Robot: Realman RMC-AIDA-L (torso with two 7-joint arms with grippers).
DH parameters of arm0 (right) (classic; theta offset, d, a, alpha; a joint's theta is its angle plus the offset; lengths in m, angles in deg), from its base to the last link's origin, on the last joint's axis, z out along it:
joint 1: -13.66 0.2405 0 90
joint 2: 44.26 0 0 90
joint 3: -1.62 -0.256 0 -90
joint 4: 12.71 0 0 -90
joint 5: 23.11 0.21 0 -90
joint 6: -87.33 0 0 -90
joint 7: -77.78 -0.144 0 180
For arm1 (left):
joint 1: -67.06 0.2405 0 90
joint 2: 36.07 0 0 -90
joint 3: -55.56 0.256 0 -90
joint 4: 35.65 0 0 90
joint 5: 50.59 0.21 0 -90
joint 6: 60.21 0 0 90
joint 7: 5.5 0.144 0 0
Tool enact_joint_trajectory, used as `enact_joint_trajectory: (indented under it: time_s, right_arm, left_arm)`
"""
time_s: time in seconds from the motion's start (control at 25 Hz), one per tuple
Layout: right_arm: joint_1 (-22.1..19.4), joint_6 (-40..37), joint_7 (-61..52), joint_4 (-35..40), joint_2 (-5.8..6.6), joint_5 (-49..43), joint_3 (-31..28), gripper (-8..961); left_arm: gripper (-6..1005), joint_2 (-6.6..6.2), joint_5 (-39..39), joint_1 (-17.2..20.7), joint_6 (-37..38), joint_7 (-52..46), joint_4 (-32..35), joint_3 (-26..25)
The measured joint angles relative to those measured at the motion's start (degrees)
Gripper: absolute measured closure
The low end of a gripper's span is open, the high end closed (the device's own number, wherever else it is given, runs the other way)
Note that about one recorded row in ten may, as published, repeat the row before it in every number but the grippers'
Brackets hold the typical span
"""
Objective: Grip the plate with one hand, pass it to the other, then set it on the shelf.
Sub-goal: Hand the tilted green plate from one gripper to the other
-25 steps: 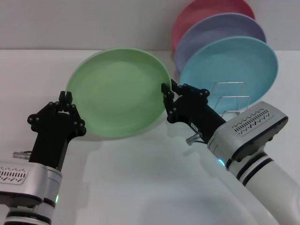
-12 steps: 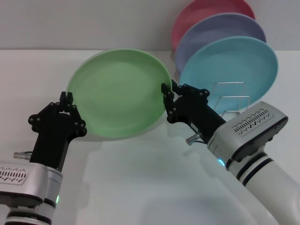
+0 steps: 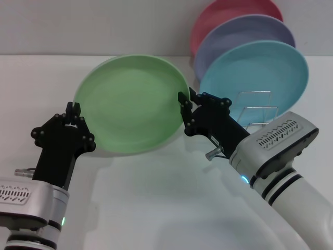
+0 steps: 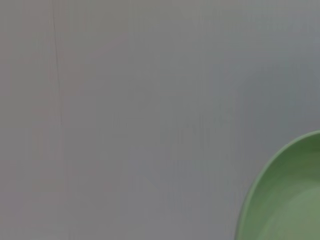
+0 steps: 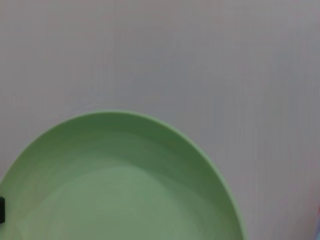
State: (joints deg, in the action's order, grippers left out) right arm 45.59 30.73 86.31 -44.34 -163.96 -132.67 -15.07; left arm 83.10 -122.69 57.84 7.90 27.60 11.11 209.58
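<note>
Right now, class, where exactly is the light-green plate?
In the head view, the light-green plate is tilted up, left of centre, between the left hand and the right hand, left of the turquoise plate.

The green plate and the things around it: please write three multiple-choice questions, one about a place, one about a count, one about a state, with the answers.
1. Where does the right gripper meet the green plate?
A. at the edge nearest the rack
B. at its top edge
C. at its centre

2. How many plates stand in the rack?
A. one
B. three
C. five

3. How is the green plate held?
A. flat on the table
B. tilted, off the table
C. standing in the rack

Answers: 1 A, its fingers close on the rim on the rack's side. 2 B, the turquoise plate, lavender plate and pink plate. 3 B, it hangs tilted between the right gripper and the left gripper.
</note>
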Motion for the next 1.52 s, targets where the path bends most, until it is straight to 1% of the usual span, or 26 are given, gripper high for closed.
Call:
enact_joint_trajectory:
  time_s: [1.0, 1.2, 1.52]
  right_arm:
    - [0.08, 0.09, 0.00, 0.00, 0.00, -0.01, -0.62, 818]
    - [0.07, 0.17, 0.00, 0.02, 0.00, 0.05, -0.62, 847]
    - [0.15, 0.42, 0.00, 0.08, 0.00, 0.07, -0.65, 846]
  left_arm:
    - [845, 0.00, -0.04, -0.76, 0.01, -0.01, -0.69, -0.17]
    - [843, 0.00, -0.01, -0.79, 0.03, 0.02, -0.71, -0.10]
    - [839, 0.00, 0.03, -0.80, 0.11, 0.04, -0.71, -0.04]
